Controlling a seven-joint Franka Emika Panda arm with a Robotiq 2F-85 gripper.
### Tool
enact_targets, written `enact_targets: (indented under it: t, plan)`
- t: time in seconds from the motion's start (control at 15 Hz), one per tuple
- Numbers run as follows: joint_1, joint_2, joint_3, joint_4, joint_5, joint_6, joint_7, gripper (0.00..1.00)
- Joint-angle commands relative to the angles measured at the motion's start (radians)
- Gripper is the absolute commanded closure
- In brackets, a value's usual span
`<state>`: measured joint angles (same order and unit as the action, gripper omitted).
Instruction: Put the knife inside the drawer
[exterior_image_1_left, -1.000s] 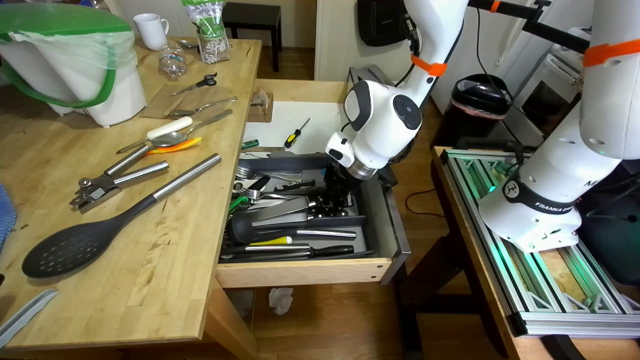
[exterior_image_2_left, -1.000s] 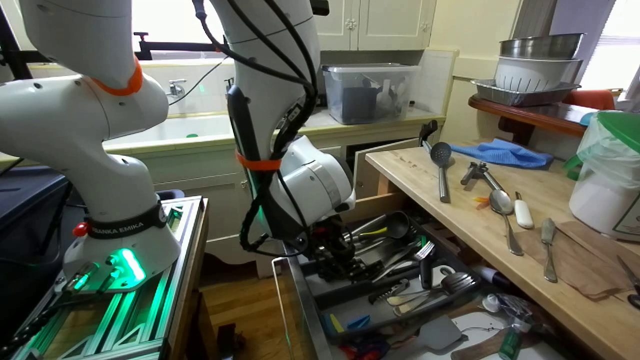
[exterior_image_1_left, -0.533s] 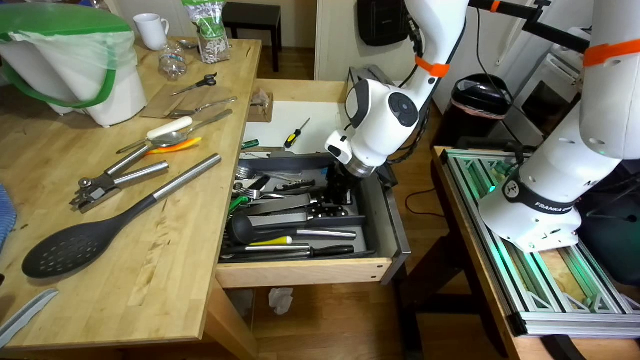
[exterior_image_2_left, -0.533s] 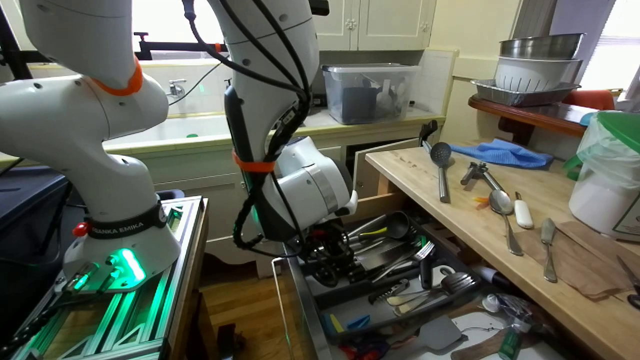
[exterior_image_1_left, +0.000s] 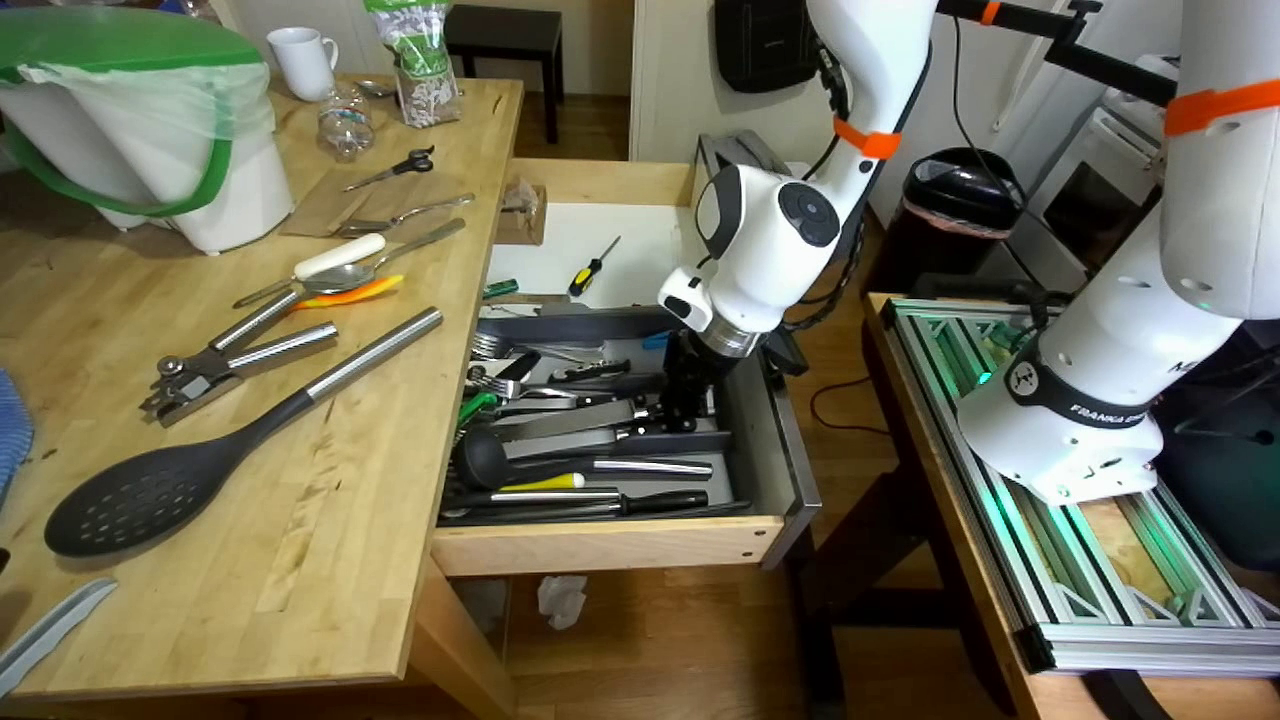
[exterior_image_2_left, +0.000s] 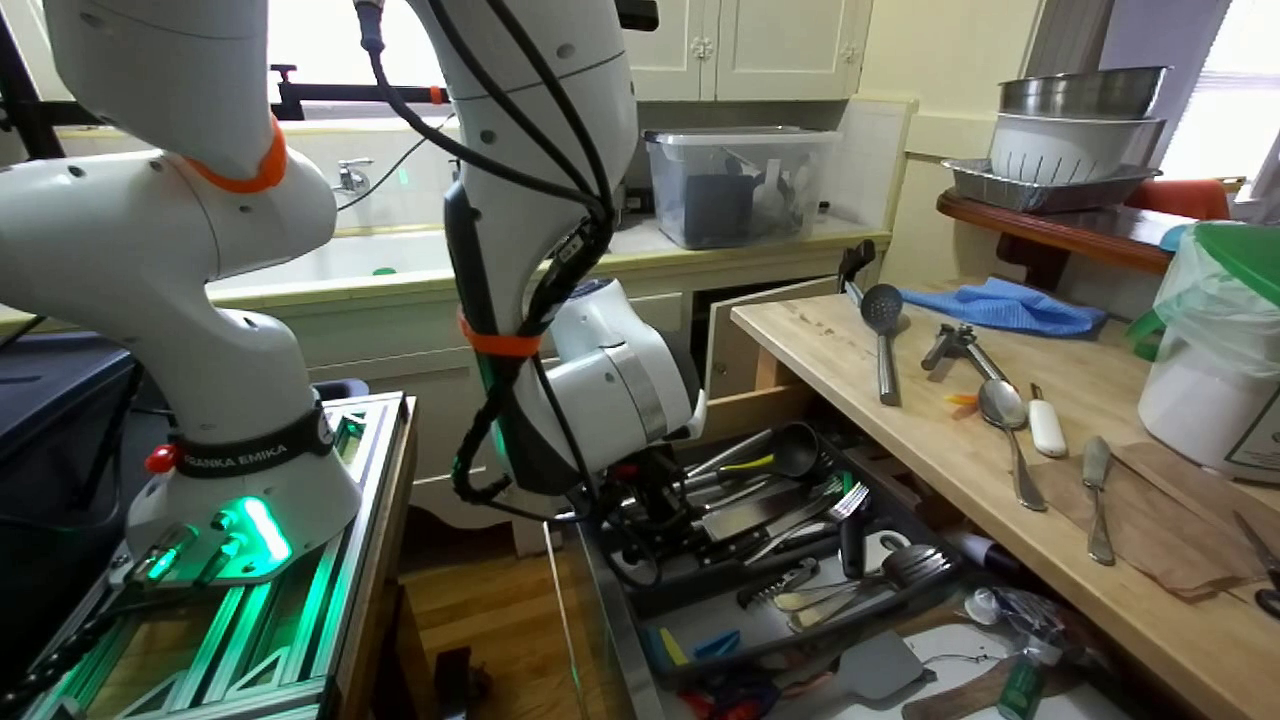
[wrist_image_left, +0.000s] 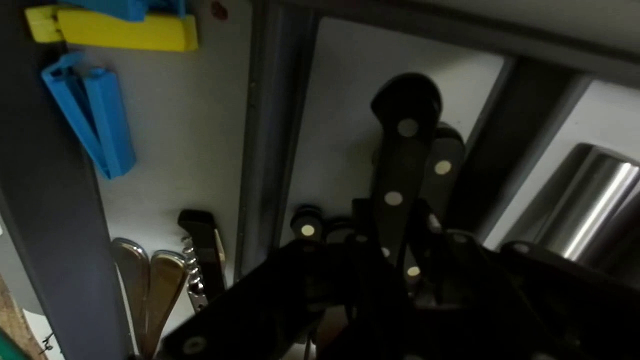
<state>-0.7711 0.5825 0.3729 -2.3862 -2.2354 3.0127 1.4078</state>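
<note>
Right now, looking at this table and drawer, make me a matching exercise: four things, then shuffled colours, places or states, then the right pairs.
1. Mug
2. Screwdriver
3. Drawer
4. Knife

A. Pulled open
B. Handle between the tips of the claw
C. White, on the table
D. Yellow and black

Pairs: 1-C, 2-D, 3-A, 4-B

1 utensil drawer (exterior_image_1_left: 605, 550), 1 mug (exterior_image_1_left: 298, 62), 1 bucket (exterior_image_1_left: 150, 160)

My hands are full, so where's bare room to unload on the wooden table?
In an exterior view, the wooden table is bare between the slotted spoon, grey tool and lower corner, and between that spoon, the blue cloth and white bucket. It's crowded around the metal spoon, white-handled tool and two-handled tool.
</note>
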Motion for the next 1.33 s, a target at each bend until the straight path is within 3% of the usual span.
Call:
enact_targets:
  t: [0.0,0.07,0.13,0.27,0.67,0.87,1.07,1.27]
  plan:
    - [0.041,0.027,-0.061,-0.005,0.06,0.027,-0.06,0.94]
    - [0.048,0.027,-0.069,-0.005,0.071,0.034,-0.069,0.94]
    - [0.063,0.016,-0.084,-0.013,0.09,0.031,-0.08,0.52]
    - [0.083,-0.023,-0.102,-0.039,0.116,0.034,-0.099,0.46]
    - [0.123,-0.282,-0.104,-0.163,0.198,0.065,-0.163,0.01]
    - [0.118,-0.445,-0.121,-0.212,0.257,0.16,-0.207,0.0]
    - [0.092,-0.574,-0.158,-0.232,0.28,0.329,-0.204,0.0]
    - [0.067,-0.637,-0.209,-0.228,0.177,0.517,-0.11,0.0]
